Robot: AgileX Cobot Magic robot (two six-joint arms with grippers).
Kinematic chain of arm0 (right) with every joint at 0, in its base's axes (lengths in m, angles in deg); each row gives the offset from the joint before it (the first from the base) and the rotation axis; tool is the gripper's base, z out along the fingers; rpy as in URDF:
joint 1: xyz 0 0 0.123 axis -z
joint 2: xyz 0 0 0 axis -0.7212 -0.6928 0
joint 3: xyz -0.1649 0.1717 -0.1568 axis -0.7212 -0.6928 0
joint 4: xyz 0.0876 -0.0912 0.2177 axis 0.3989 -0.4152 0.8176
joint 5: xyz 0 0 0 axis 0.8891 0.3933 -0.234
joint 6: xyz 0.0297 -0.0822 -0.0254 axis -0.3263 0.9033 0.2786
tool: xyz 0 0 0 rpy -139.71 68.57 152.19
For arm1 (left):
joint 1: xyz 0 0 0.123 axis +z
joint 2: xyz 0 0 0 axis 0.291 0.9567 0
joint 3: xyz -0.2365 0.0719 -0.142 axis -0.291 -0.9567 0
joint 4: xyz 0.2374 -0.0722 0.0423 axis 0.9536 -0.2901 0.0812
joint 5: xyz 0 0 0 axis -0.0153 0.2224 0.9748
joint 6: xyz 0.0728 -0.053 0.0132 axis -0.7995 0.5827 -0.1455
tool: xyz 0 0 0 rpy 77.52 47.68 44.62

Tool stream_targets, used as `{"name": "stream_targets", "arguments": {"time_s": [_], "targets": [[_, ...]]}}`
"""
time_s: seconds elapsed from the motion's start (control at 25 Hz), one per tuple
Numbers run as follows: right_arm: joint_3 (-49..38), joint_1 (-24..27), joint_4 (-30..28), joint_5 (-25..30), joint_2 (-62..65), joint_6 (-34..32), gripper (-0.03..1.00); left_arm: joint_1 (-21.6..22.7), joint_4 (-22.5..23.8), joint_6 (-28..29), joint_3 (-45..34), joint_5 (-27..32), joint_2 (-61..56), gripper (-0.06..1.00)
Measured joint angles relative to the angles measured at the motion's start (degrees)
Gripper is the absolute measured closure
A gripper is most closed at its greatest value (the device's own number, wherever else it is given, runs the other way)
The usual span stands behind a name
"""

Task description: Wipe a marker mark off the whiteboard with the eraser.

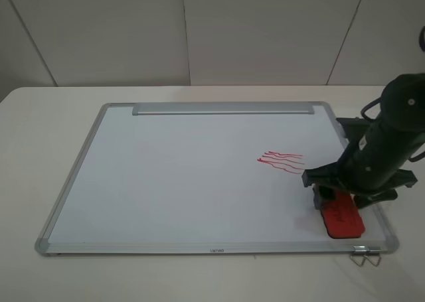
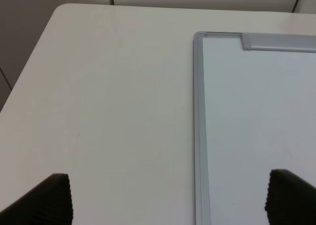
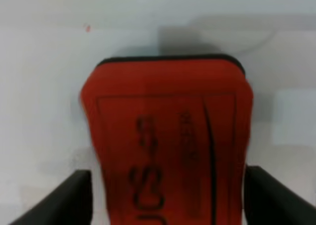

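1. In the high outside view, the whiteboard (image 1: 199,176) is lying flat on the white bench (image 1: 53,116), its grey tray strip (image 1: 222,108) running along the board's far edge. The right arm (image 1: 385,149) is reaching down over the board's near right corner, where the red eraser (image 1: 343,221) is resting on the white surface just inside the frame. The right tool (image 1: 335,199) is sitting at the eraser's far end, its fingers on either side of the block. A cluster of red wavy lines (image 1: 282,161) is showing on the board, near the eraser but apart from it, toward the far edge. No pot-like marker mark is showing here. A metal clip (image 1: 364,255) is attached to the board's near frame edge, close to the right corner.

2. In the left wrist view, the left tool (image 2: 168,198) is hanging with fingers spread wide and nothing between them, above the bare bench and the board's framed edge.

3. In the right wrist view, the dark fingers (image 3: 59,198) are flanking the eraser (image 3: 168,136) closely; actual contact is hard to tell. Its dark lettering and dark base edge are showing.
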Motion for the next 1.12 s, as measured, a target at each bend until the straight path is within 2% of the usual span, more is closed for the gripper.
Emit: {"name": "stream_targets", "arguments": {"time_s": [0.04, 0.16, 0.52, 0.88, 1.12], "targets": [[0.00, -0.32, -0.05, -0.07, 0.00, 0.00, 0.33, 0.00, 0.00, 0.00, 0.00, 0.00, 0.00, 0.16], [-0.02, -0.47, -0.05, -0.13, 0.41, 0.00, 0.24, 0.00, 0.00, 0.00, 0.00, 0.00, 0.00, 0.16], [-0.06, -0.30, -0.10, 1.59, 15.36, 1.92, 0.20, 0.00, 0.00, 0.00, 0.00, 0.00, 0.00, 0.16], [-0.08, 6.78, -1.48, 12.78, 35.86, 2.55, 0.20, 0.00, 0.00, 0.00, 0.00, 0.00, 0.00, 0.16], [-0.08, 8.84, -2.24, 21.10, 50.71, 4.37, 0.20, 0.00, 0.00, 0.00, 0.00, 0.00, 0.00, 0.16]]}}
